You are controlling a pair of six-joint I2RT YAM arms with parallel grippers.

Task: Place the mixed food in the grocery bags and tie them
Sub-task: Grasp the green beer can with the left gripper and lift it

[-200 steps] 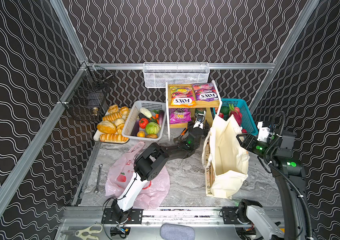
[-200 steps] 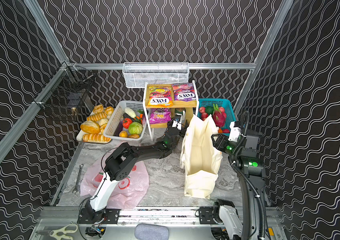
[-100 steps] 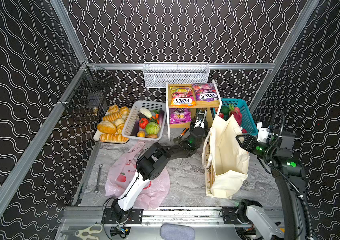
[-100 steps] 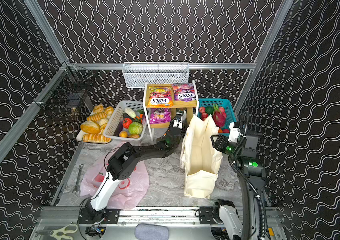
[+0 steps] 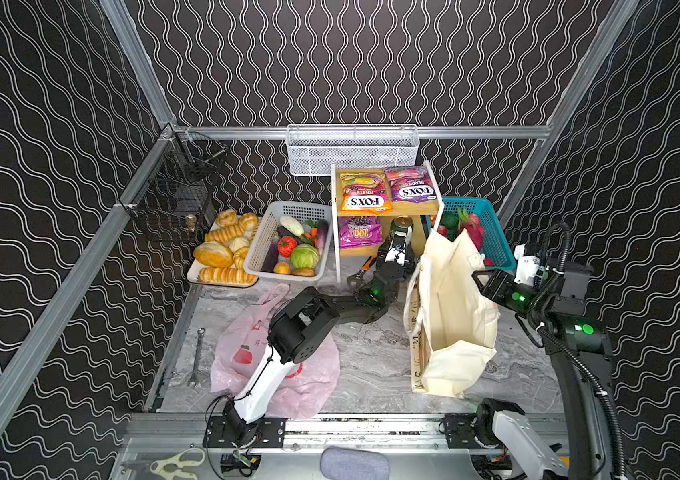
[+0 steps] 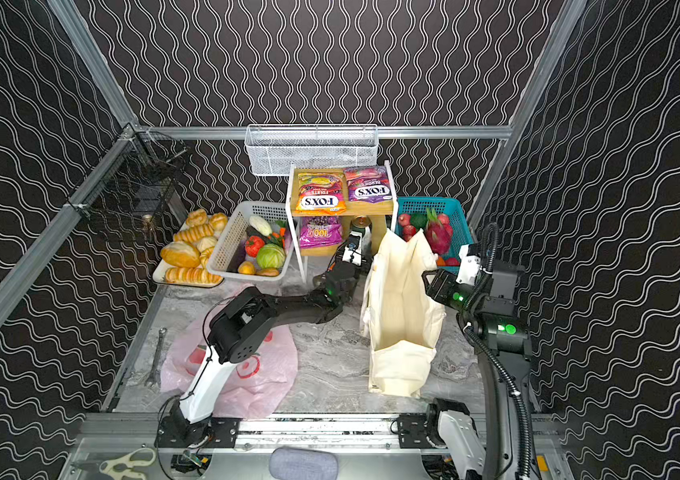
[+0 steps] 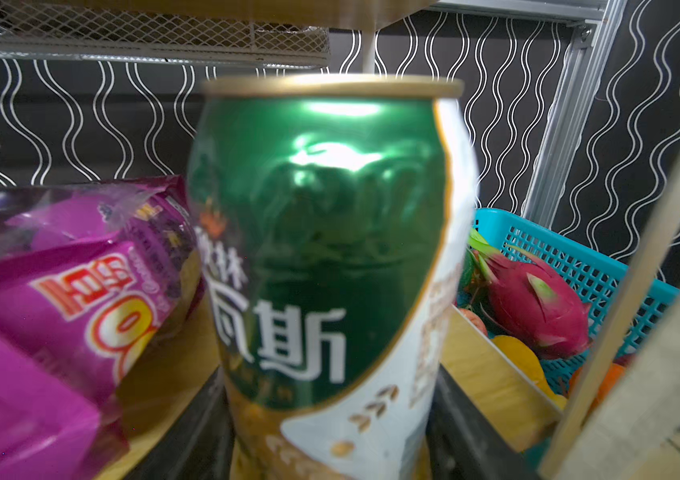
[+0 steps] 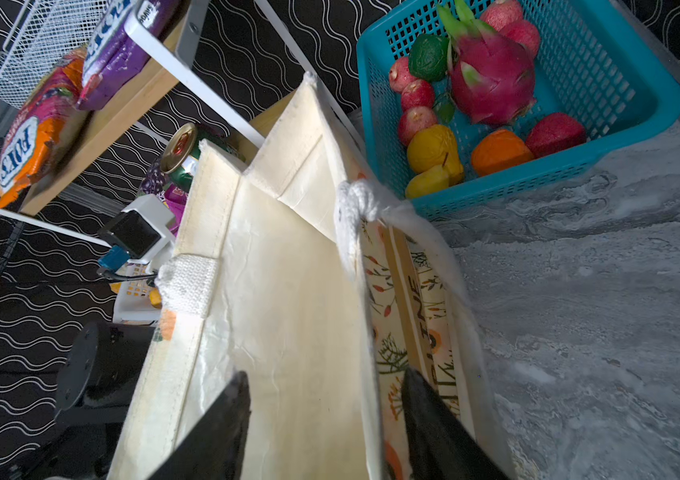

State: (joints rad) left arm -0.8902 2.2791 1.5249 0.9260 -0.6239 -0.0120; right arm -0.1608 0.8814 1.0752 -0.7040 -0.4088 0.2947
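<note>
Squeezing the can (image 7: 330, 249) squarely should keep it upright; left hand (image 7: 330, 432) flanks it, grip unclear; right hand (image 8: 325, 424) sits spread astride tote (image 8: 280, 291) wall.

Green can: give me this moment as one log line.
left gripper: jaws flank can on lower shelf, grip unclear | right gripper: open astride tote wall

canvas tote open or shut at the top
Open: the canvas tote stands with its walls spread apart, the cream lining showing.
</note>
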